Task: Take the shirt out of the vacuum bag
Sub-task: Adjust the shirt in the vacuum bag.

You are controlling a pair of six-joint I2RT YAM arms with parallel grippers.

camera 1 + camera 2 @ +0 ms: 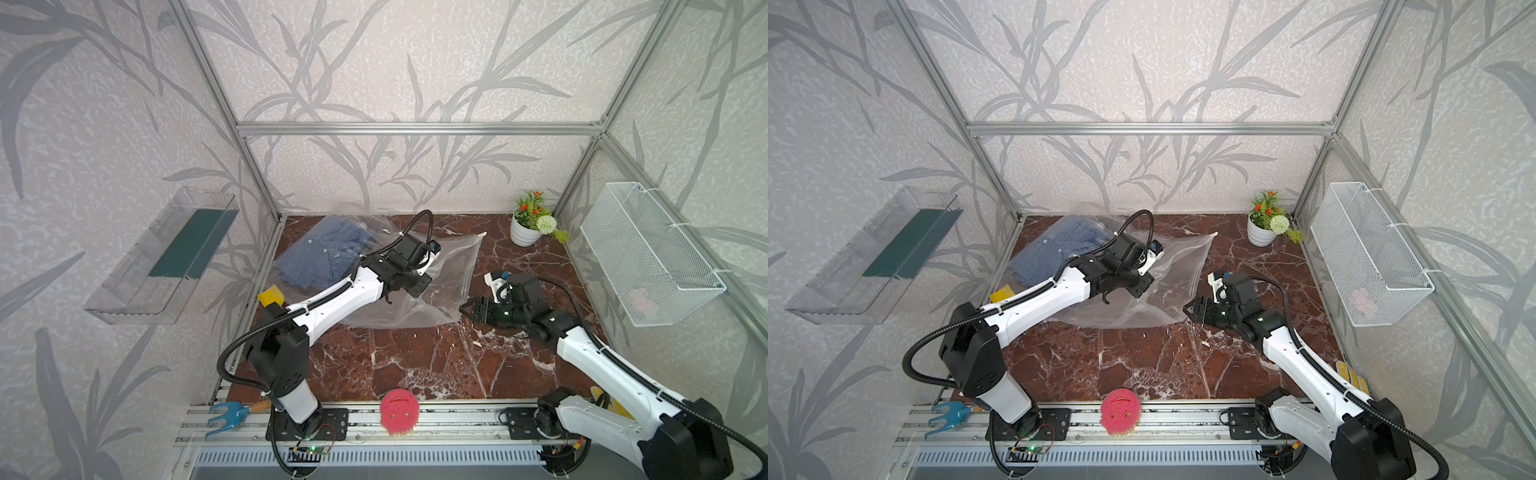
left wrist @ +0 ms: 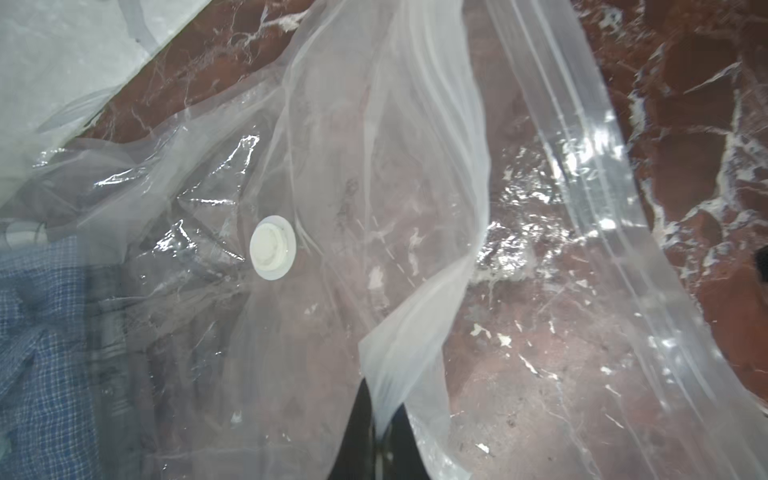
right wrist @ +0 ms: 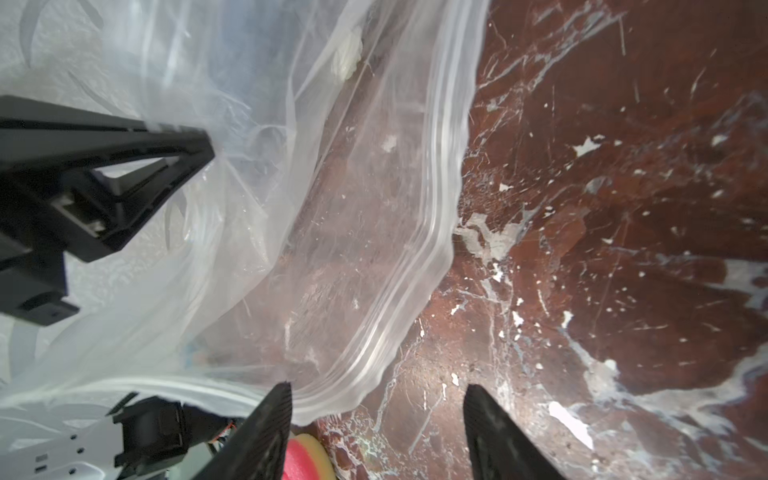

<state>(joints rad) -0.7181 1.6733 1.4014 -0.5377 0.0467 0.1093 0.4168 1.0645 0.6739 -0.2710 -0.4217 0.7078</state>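
On the worktop (image 1: 415, 365) the bag (image 1: 449, 266) is spread, shirt (image 1: 320, 257) inside its far end. Its film is pinched by left fingers (image 2: 353, 432); right fingers (image 3: 266, 428) gape empty at the zip (image 3: 419, 266). Mouth-opening is judged underway; the lower lip needs gripping.

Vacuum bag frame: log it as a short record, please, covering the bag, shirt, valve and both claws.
bag: clear, crumpled, lying on the marble table
shirt: blue checked, inside the bag at its far-left end
valve: round, white, on the bag's face
left claw: shut, pinching a fold of the bag
right claw: open, with the zip edge beside one finger
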